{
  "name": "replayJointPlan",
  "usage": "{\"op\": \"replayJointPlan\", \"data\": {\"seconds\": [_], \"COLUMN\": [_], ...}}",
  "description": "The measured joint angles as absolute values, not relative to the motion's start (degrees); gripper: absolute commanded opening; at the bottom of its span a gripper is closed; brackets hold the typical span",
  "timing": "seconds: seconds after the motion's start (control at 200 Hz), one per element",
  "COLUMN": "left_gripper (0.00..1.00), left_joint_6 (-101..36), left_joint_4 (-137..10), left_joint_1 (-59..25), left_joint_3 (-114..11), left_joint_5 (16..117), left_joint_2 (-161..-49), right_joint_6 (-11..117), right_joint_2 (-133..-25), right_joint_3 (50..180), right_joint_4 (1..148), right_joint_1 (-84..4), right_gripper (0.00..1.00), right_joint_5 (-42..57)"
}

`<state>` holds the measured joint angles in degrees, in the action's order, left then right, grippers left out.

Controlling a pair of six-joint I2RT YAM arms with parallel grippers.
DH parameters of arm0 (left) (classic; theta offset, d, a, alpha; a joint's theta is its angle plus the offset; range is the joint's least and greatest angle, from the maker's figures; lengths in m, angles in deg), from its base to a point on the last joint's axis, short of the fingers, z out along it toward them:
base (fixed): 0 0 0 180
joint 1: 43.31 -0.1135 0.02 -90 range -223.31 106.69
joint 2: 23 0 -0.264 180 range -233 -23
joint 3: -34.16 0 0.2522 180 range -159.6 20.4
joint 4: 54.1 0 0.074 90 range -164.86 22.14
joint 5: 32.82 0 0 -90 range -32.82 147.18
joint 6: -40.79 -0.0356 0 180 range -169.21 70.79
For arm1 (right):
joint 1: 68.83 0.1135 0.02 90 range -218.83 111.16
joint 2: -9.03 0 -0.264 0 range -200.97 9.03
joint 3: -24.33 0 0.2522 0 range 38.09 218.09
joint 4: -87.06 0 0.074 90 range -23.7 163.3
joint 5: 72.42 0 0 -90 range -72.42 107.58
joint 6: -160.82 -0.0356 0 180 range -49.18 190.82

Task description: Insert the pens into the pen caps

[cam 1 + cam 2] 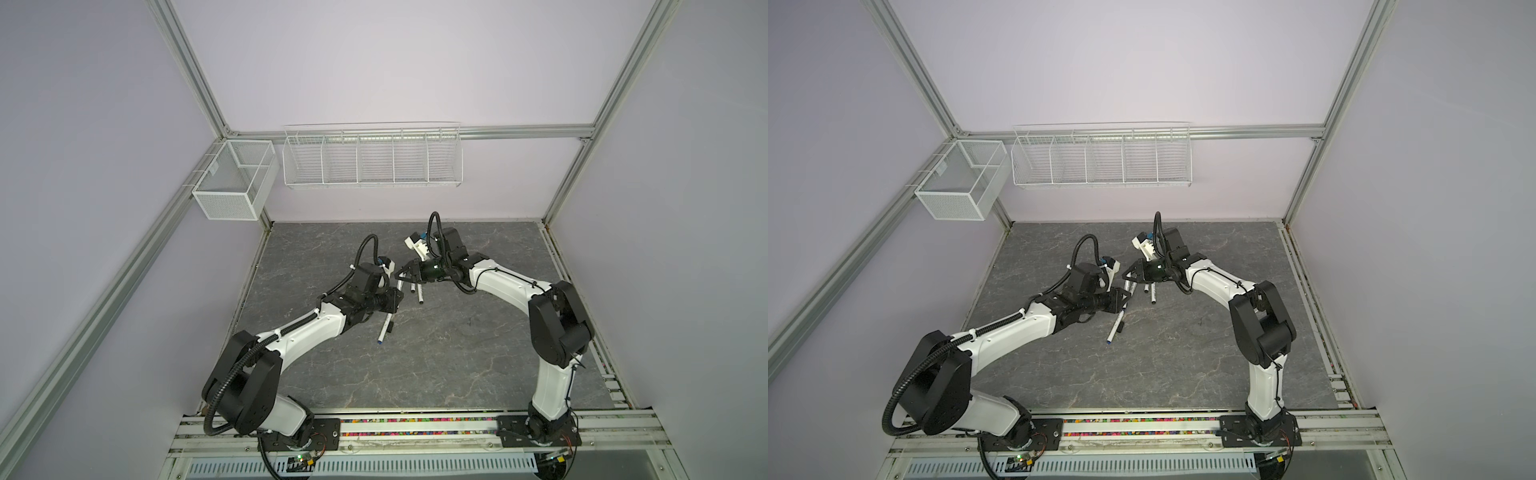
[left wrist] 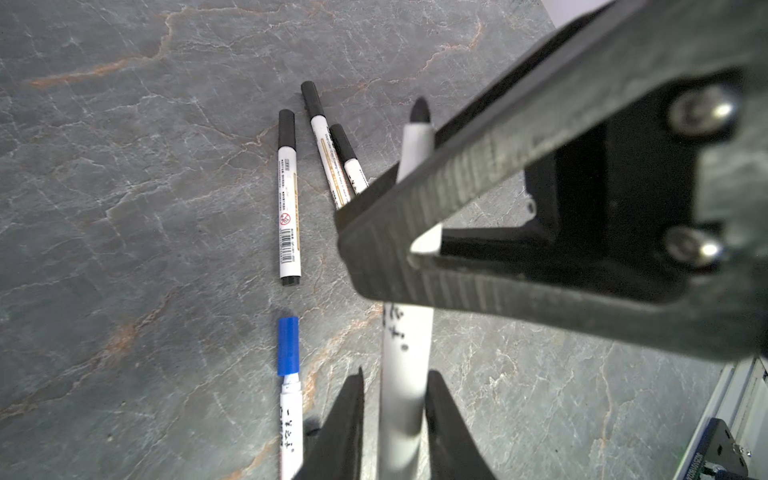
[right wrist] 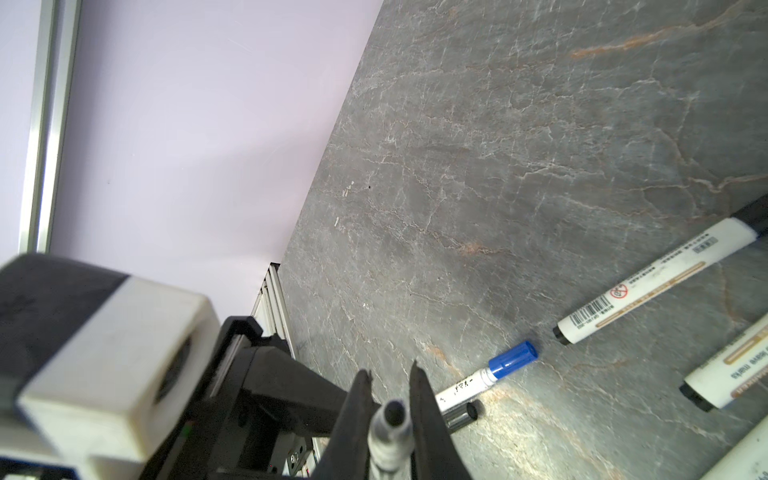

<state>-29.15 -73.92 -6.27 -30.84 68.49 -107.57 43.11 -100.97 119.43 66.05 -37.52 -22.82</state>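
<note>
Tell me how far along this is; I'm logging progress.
Done: three black-capped white marker pens and the blue-capped pen. In hand: right gripper clamps the uncapped fifth pen; left gripper open around it. Left: fitting the loose black plastic cap.

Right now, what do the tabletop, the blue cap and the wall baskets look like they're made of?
Tabletop: grey stone-look slab, matte, with pale and rust veins; real stone or a print, can't tell. Blue cap: smooth moulded plastic, slight sheen. Wall baskets: white-coated metal wire and mesh, probably.

Tabletop (image 1: 415, 374): grey, marbled, with pale veins;
Black-capped pens (image 2: 287, 199): three, lying close together;
Blue-capped pen (image 2: 289, 399): lying flat near them;
Black cap (image 3: 463, 415): just beside it
</note>
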Motion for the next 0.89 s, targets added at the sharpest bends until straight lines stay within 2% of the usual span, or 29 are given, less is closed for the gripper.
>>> {"op": "replayJointPlan", "data": {"seconds": [0.355, 0.405, 0.51, 0.55, 0.735, 0.895], "left_gripper": [0.25, 0.21, 0.06, 0.00, 0.00, 0.00], "left_joint_6": [-29.15, -29.15, -29.22, -29.02, -28.21, -24.45], "left_joint_4": [-72.50, -72.33, -72.18, -72.13, -71.04, -71.83], "left_joint_1": [-6.27, -6.27, -6.27, -6.27, -6.16, -6.58], "left_joint_3": [-31.15, -31.26, -31.26, -31.26, -29.55, -26.51], "left_joint_5": [70.77, 70.81, 70.85, 70.79, 67.38, 57.21], "left_joint_2": [-108.44, -108.77, -109.12, -109.12, -107.40, -102.67], "right_joint_6": [42.09, 42.06, 42.00, 41.87, 43.55, 50.89], "right_joint_2": [-100.95, -100.95, -100.95, -100.92, -99.94, -99.20], "right_joint_3": [119.30, 119.30, 119.13, 118.95, 117.62, 117.38], "right_joint_4": [66.82, 66.82, 66.97, 67.12, 65.88, 57.16], "right_joint_1": [-37.79, -37.85, -38.11, -38.20, -38.36, -36.43], "right_gripper": [0.14, 0.14, 0.15, 0.18, 0.45, 0.53], "right_joint_5": [-24.09, -24.20, -24.53, -24.59, -24.73, -20.66]}}
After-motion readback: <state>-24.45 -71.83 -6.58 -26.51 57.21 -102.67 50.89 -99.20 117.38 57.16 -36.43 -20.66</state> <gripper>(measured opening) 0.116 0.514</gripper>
